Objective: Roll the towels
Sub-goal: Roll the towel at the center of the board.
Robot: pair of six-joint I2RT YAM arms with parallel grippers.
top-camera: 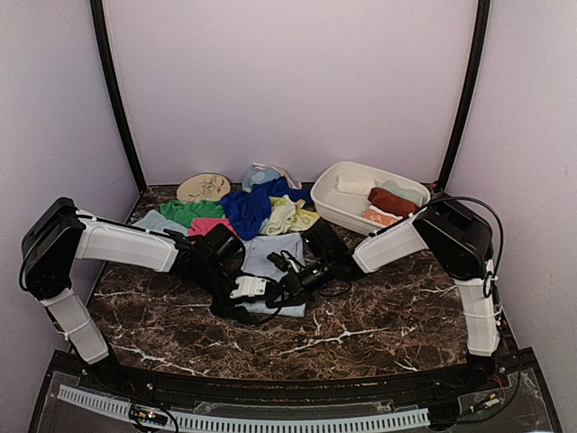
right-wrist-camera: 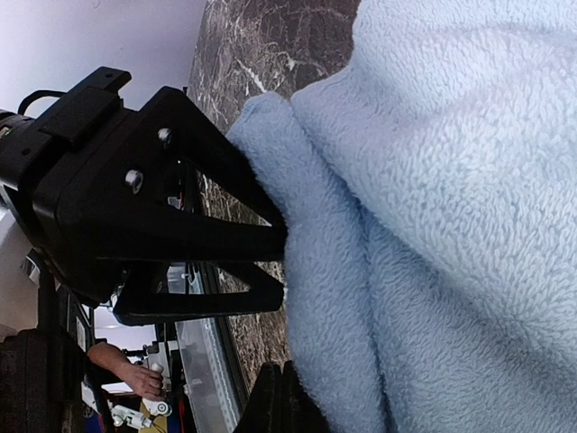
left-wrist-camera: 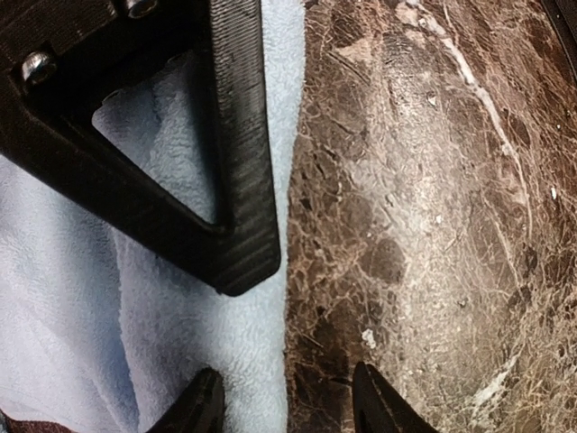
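Note:
A pale blue towel (top-camera: pixel 273 254) lies spread on the marble table (top-camera: pixel 379 316), its near edge folded over into a thick lip (right-wrist-camera: pixel 325 298). Both grippers meet at that near edge. My left gripper (left-wrist-camera: pixel 290 410) is open, one fingertip (left-wrist-camera: pixel 203 406) over the towel and the other over bare marble, with the towel's edge between them. My right gripper (right-wrist-camera: pixel 281 397) is shut, its tips beside the folded lip with nothing seen between them. In the top view, the left gripper (top-camera: pixel 251 289) and right gripper (top-camera: pixel 284 284) almost touch. More towels (top-camera: pixel 248 207) are heaped behind.
The heap holds green (top-camera: pixel 187 212), pink-red (top-camera: pixel 209 225), royal blue and lime-yellow (top-camera: pixel 290 215) cloths. A white oval basin (top-camera: pixel 335 209) at the back right holds rolled towels. A round tan disc (top-camera: pixel 203 187) lies at the back left. Walls close in the back and sides.

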